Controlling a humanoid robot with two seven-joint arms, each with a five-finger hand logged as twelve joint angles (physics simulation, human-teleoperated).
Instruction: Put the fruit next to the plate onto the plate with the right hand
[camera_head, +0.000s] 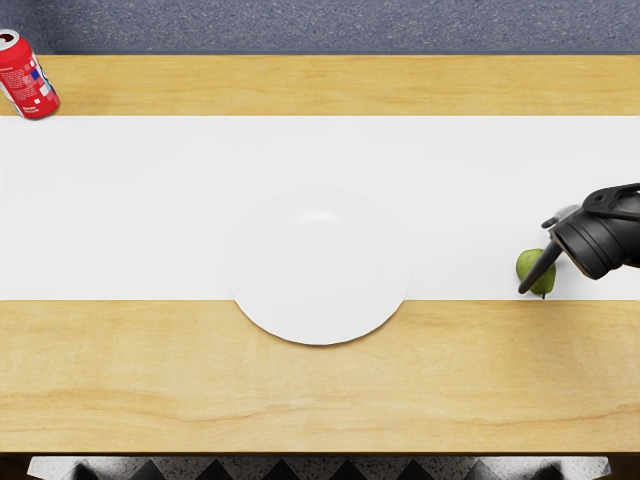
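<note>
Right now the right hand (596, 240) is at the green fruit (527, 263), well right of the plate (262, 300); can't tell its grip.

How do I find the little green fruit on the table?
Start at the round white plate in the middle of the wooden table, then look far right along the white cloth strip. The small green fruit sits there at the black right hand; nothing else is green.

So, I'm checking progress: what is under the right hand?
A green fruit lies under the right hand, on the white runner, apart from the plate. The hand covers part of it, so whether it is gripped cannot be seen.
</note>
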